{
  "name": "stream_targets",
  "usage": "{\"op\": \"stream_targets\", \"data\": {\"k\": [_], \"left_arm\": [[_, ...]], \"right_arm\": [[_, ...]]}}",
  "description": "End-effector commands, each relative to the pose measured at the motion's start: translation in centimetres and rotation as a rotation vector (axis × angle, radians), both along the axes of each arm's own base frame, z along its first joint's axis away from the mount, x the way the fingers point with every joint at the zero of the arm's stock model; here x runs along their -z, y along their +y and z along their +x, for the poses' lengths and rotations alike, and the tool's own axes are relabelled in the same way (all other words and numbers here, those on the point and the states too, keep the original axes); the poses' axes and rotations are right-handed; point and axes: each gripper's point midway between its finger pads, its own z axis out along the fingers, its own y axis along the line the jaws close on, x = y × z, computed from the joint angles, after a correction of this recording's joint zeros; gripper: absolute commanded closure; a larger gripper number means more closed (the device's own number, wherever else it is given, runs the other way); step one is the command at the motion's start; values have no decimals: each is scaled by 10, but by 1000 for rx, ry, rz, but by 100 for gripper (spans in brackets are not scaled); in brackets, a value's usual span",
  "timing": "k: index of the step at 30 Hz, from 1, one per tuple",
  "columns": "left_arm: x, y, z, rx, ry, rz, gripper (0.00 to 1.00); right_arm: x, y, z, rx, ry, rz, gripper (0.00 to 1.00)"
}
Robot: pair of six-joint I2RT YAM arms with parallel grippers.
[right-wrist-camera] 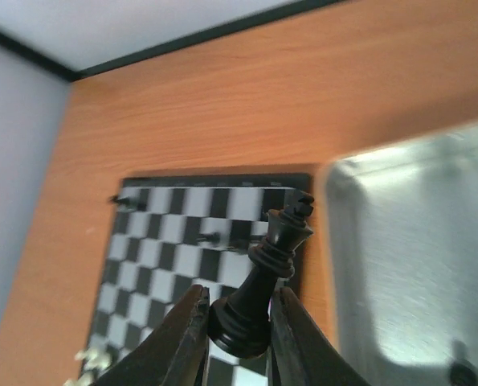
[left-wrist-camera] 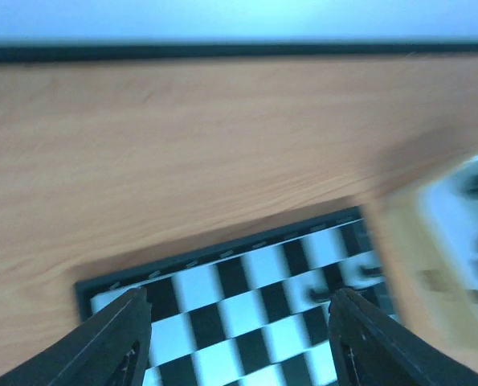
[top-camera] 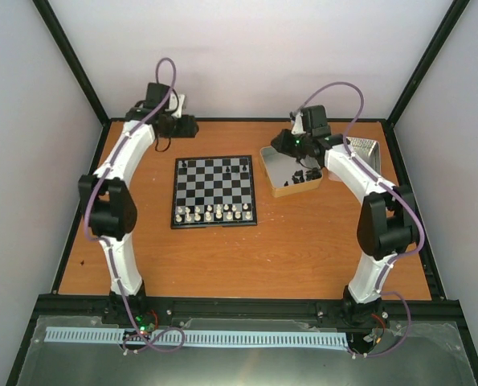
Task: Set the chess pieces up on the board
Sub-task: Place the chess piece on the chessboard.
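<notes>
**Top view.** The chessboard (top-camera: 202, 183) lies mid-desk (top-camera: 247, 257), square to the 2 arms. White pieces (top-camera: 214, 213) fill much of its 2 near rows. A few black chess pieces (top-camera: 225, 170) stand scattered on the far rows. Just right of the board sits a square metal tin tray (top-camera: 275, 167), with more black pieces bunched in its right part. A second tray (top-camera: 365, 149) lies near the far right corner.

**Right wrist view.** The right tool (right-wrist-camera: 239, 326) is clamped on the round base of a black king (right-wrist-camera: 267, 273). The king leans away from the fingers, in the air over the board's edge beside the tray.

**Left wrist view (blurred).** The left tool (left-wrist-camera: 239, 346) hangs beyond the board's far edge. Its fingers (left-wrist-camera: 114, 342) are wide apart, with nothing between them.
</notes>
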Motion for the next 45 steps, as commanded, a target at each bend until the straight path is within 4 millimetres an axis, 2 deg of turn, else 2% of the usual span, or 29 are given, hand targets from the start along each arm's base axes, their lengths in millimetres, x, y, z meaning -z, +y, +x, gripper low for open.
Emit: {"op": "stream_targets", "data": {"k": [1, 4, 7, 10, 14, 18, 21, 25, 32, 37, 45], "left_arm": [[-102, -48, -16, 217, -231, -290, 36], [-138, -77, -42, 361, -265, -489, 34], [-156, -94, -66, 451, -230, -658, 32], [-170, -104, -90, 526, -195, -750, 30], [-171, -106, -115, 574, -163, -770, 28], [-168, -106, -141, 625, -129, -789, 29], [-172, -107, -152, 648, -118, -819, 29], [-170, -107, -149, 617, -91, -825, 30], [-139, -107, -133, 538, 29, -811, 41], [-132, -108, -131, 521, 73, -821, 46], [-125, -109, -134, 531, 109, -834, 66]], "right_arm": [[-88, 50, -22, -335, -296, 124, 81], [-105, 71, -41, -435, -379, 133, 81], [-116, 95, -60, -523, -473, 86, 80], [-122, 120, -77, -589, -586, -8, 80], [-130, 142, -90, -647, -756, -138, 80], [-133, 146, -89, -653, -830, -209, 80], [-131, 150, -92, -684, -852, -244, 79], [-125, 154, -99, -728, -869, -279, 79], [-119, 158, -108, -782, -901, -339, 79], [-112, 162, -112, -797, -910, -381, 79], [-106, 163, -110, -794, -900, -404, 79]]}}
